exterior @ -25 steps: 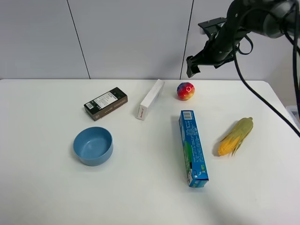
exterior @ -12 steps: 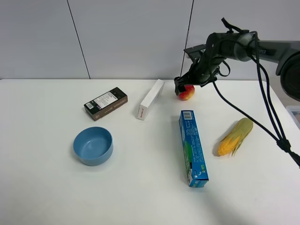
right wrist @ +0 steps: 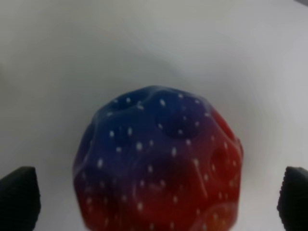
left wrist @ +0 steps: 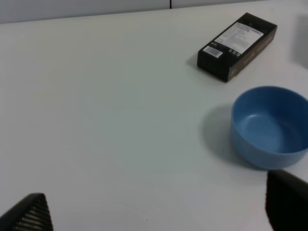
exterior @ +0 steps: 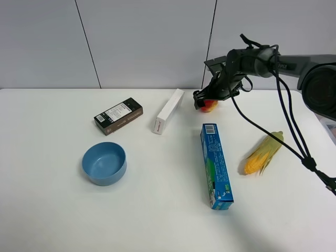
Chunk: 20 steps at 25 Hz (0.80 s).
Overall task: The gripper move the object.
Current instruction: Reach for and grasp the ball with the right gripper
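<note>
Surveying the white table (exterior: 47,220) from left to right: the left gripper (left wrist: 159,211) hangs with jaws spread and empty, near one blue bowl (exterior: 104,163). Farther back lie one black box (exterior: 118,116) and one white box (exterior: 168,111). At the far side, just right of the white box, one rainbow dimpled ball (right wrist: 159,163) rests on the table. The right gripper (exterior: 203,101) straddles it, jaws spread wide, and both tips appear clear of the ball in the wrist view. Nearer lies one blue-green carton (exterior: 216,166), and one corn cob (exterior: 264,153) lies to its right. Assessment: the approach looks complete and the ball is not yet gripped. Closing, lifting, relocating and releasing remain.
</note>
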### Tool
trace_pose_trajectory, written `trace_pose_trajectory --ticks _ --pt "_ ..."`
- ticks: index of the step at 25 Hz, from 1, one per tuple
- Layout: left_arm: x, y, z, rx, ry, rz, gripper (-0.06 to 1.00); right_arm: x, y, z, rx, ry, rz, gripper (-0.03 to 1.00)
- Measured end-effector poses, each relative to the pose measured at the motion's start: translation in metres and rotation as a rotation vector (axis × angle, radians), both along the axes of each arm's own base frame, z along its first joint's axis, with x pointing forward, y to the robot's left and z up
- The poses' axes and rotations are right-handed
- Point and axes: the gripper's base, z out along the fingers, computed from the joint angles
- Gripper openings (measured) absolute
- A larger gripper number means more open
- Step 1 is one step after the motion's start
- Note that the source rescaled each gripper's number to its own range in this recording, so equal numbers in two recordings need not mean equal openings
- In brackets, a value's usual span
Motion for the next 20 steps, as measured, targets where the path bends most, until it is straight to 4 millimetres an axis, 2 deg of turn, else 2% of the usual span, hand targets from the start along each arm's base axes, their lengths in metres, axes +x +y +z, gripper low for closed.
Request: trace_pose_trajectory --ticks 7,16,18,20 --pt "0.000 0.000 0.000 0.000 0.000 0.000 1.00 0.008 0.002 0.000 0.024 -0.093 -0.011 1.00" --pt "0.000 0.000 0.000 0.000 0.000 0.000 1.00 0.008 0.003 -0.023 0.038 -0.044 -0.026 0.99" --pt "0.000 0.000 0.000 0.000 0.000 0.000 1.00 0.008 0.003 -0.023 0.038 -0.044 -0.026 0.87" --pt "0.000 0.000 0.000 0.000 0.000 0.000 1.00 0.008 0.003 -0.023 0.038 -0.044 -0.026 0.62"
